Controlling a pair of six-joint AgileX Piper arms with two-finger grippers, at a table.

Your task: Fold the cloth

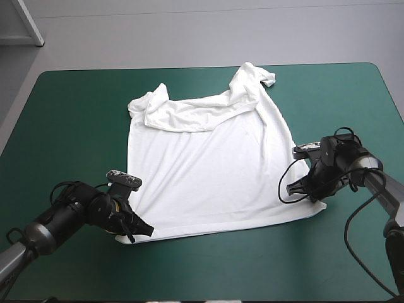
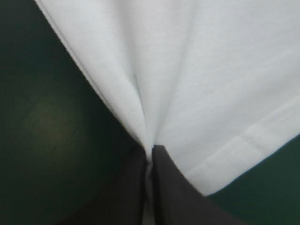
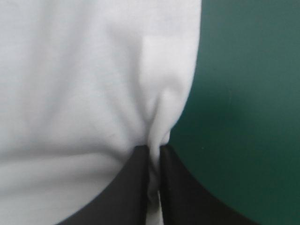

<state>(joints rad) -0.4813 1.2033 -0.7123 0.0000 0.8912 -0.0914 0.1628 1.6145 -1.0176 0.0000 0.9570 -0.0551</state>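
White short-sleeved T-shirt spread mostly flat across the middle of the table's teal-green cover, with its hem toward the near edge and its collar and sleeves bunched in folds at the far side. Left gripper at the near left hem corner: its two broad black fingers are clenched almost together on a pinched pleat of white cloth, with creases fanning away from the tips. Right gripper at the near right corner: its fingers are likewise all but closed, grasping a gathered fold of the T-shirt's side edge.
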